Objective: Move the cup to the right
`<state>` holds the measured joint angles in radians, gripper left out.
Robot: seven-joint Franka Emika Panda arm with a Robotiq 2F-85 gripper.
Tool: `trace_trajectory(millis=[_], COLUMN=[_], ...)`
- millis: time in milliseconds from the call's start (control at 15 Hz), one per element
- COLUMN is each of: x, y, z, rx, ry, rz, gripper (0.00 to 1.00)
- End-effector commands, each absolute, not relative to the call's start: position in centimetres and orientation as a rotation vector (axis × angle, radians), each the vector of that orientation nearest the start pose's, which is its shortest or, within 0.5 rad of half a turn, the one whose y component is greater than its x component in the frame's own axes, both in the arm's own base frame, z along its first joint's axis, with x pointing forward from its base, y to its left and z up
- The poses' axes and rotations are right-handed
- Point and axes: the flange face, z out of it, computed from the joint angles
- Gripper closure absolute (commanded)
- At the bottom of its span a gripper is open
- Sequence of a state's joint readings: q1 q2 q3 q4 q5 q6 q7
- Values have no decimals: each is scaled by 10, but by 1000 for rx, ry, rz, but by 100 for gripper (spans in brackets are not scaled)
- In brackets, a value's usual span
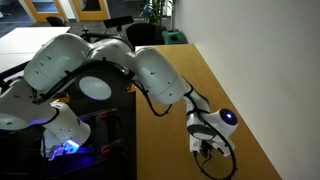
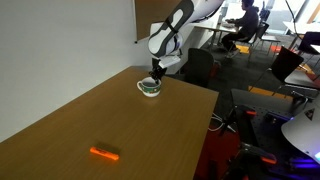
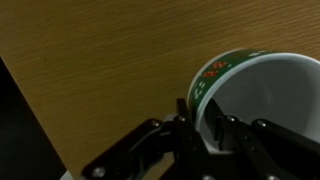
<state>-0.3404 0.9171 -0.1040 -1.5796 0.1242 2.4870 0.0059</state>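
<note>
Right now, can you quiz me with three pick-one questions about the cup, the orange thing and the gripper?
1. Where is the orange thing?
A. inside the cup
B. on the table, far from the cup
C. in the gripper

2. What colour is the band around the cup's outside?
A. green
B. purple
C. yellow

3. What is the gripper doing?
A. hanging high above the table
B. holding the orange thing
C. letting go of the cup's rim

Answers:
1. B: in an exterior view it lies alone on the wood, well apart from the cup.
2. A: the wrist view shows a green band under the rim.
3. C: in the wrist view one finger sits on each side of the rim.
</note>
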Motion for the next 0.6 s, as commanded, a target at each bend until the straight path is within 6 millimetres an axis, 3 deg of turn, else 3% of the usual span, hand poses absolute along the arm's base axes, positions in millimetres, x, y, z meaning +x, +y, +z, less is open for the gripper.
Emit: trace_trajectory(millis=[0, 333, 400, 533], x=[629, 631, 630, 627], y=[-283, -265, -258, -248], z=[112, 118, 120, 122], rx=[-3042, -3070, -3074, -3084], ry=[817, 782, 774, 766], rz=[-11, -44, -47, -58], gripper=[61, 66, 60, 56])
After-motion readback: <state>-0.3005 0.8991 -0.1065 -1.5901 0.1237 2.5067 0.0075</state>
